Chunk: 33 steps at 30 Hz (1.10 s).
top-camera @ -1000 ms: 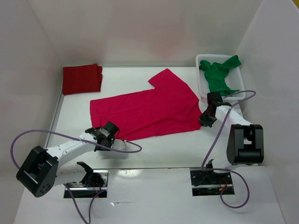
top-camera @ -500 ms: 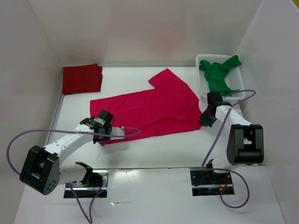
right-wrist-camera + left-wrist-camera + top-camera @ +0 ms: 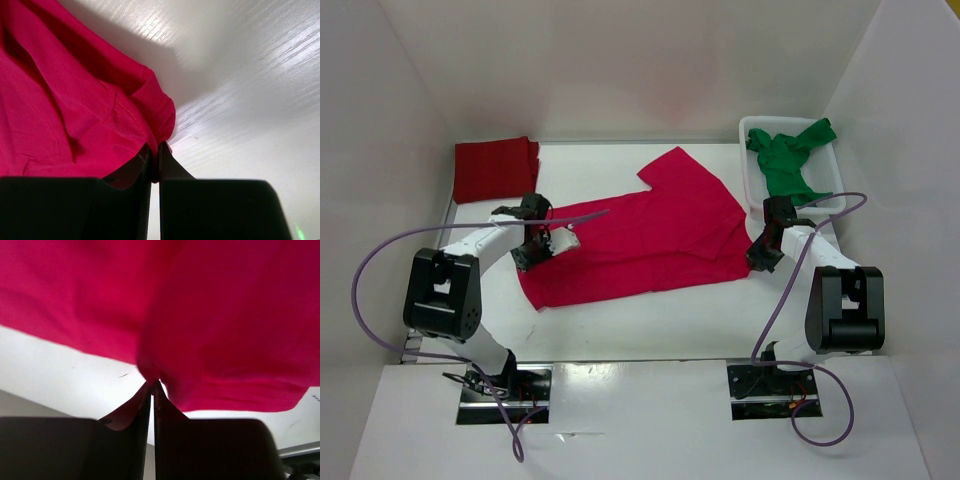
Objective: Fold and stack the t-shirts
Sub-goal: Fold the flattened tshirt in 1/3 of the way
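- Stack spot, far left: dark red t-shirt (image 3: pixel 496 170) lies folded in the far-left corner of the table (image 3: pixel 620 325). We judge that's where the pile goes.
- Left gripper (image 3: pixel 152 385) is clenched on the crimson t-shirt (image 3: pixel 650 235) at its left edge, with cloth bunched between the tips in the wrist view. It's a thin pinch, so we'd lift slowly or it may slip.
- Purple cable (image 3: pixel 582 215) from the left arm hangs across the shirt's left part. We'd watch that it doesn't snag or drag the cloth during the fold.
- Crimson t-shirt is spread over the middle of the table, one sleeve pointing to the far side and mostly flat. It's the shirt being folded and isn't folded yet.
- To do this step well, we'd move both pinches together at the same height and hold the edge taut between them. We'd lay it down straight, not drag it.
- Right gripper (image 3: pixel 155 150) is clamped on the shirt's right edge, hem visible at the tips, just beside the white basket (image 3: pixel 748 128).
- Green t-shirt (image 3: pixel 788 160) sits crumpled in the basket, partly over the rim and untouched. We judge it comes later.
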{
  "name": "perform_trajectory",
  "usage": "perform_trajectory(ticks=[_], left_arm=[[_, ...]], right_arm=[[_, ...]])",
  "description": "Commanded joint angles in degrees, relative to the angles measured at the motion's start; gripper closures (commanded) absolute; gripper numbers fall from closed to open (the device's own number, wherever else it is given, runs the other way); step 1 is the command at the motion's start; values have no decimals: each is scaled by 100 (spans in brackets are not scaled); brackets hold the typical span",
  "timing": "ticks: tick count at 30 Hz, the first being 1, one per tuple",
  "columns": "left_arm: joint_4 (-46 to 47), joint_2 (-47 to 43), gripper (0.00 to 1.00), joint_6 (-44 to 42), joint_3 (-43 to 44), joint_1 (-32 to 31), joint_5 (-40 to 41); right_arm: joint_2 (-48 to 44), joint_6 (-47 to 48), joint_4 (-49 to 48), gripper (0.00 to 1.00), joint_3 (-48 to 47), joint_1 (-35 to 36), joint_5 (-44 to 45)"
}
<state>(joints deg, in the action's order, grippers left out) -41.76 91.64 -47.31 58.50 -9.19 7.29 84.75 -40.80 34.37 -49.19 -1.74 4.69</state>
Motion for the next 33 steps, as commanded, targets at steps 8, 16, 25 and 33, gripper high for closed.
perform_trajectory(ticks=[8, 16, 25, 33], left_arm=[[168, 93, 32, 855, 318, 330, 642], [-1097, -1639, 30, 425, -353, -749, -35], [-694, -1502, 29, 29, -1402, -2358, 183], [-79, -1113, 30, 406, -1569, -2359, 651]], right_arm=[[-90, 160, 26, 100, -214, 33, -161], [-38, 160, -26, 100, -214, 33, -213], [15, 212, -27, 100, -214, 33, -214], [-38, 212, -27, 100, -214, 33, -214]])
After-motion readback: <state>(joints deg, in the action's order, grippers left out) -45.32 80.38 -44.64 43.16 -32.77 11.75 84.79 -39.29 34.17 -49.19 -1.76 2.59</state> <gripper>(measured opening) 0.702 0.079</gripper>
